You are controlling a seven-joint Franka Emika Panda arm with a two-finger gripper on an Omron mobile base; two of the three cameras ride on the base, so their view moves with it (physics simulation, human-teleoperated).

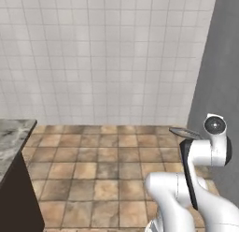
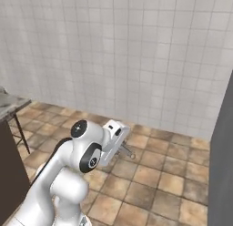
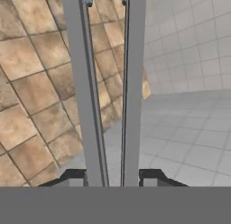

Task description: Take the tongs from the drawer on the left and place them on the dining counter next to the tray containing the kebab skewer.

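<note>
Hand view shows the gripper point(image 3: 114, 175) clamped on the tongs point(image 3: 106, 83), whose two grey arms run straight out from the fingertips over the tiled floor point(image 3: 31, 83), likely held lengthwise for carrying; a marbled desk point(image 1: 11, 133) edge lies left of the arm

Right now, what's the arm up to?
The claw is shut on the tongs, whose two grey arms run up the hand view between the fingertips. The arm is tucked in over brown floor tiles by a white tiled wall. A marbled counter edge sits off to the left, not yet reached.
</note>
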